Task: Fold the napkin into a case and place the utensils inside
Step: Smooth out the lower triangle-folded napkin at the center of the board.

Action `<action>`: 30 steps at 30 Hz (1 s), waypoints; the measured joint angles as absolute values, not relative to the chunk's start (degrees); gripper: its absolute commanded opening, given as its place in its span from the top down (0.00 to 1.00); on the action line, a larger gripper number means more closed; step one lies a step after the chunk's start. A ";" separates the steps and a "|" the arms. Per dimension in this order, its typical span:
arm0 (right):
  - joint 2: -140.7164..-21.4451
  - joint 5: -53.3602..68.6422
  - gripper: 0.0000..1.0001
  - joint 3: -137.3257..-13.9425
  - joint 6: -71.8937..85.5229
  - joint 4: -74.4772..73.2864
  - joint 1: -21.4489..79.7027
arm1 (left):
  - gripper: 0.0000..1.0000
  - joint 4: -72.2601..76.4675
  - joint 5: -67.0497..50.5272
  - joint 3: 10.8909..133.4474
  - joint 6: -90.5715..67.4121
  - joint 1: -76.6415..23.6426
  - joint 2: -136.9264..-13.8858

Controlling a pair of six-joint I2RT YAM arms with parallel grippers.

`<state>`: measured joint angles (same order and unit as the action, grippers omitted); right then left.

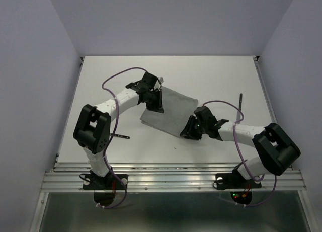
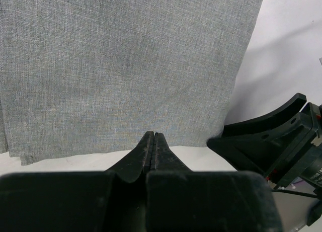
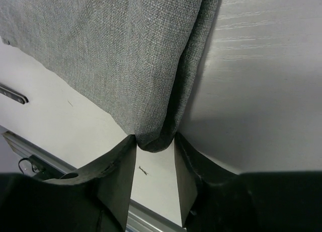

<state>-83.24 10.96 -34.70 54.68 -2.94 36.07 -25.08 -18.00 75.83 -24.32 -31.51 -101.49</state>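
A folded grey napkin (image 1: 173, 110) is lying mid-table (image 1: 100, 86), looking soft, light and limp. The right gripper (image 3: 154, 144) is straddling its doubled corner with jaws apart, probably the firmest place to pinch. The left gripper (image 2: 153, 137) is hovering closed above the napkin; it is not pinching cloth.

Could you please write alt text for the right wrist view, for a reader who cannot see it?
A folded corner of the grey napkin sits between the parted fingers of the right gripper, seen close above the white table. The end of a utensil shows at the left edge.
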 measured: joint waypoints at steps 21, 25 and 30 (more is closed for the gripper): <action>-79.81 10.33 0.60 -29.19 56.55 0.62 36.10 | 1.00 -23.81 -18.22 74.41 -24.53 -31.51 -101.49; -79.46 10.17 0.53 -29.10 56.47 1.32 36.12 | 1.00 -23.83 -18.26 74.41 -24.51 -31.51 -101.49; -76.71 7.53 0.62 -29.54 54.11 -3.60 36.14 | 1.00 -23.83 -18.17 74.41 -24.51 -31.51 -101.51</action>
<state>-76.71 7.53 -29.54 54.11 -3.60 36.14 -23.83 -18.17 74.41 -24.51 -31.51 -101.51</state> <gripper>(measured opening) 0.449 0.037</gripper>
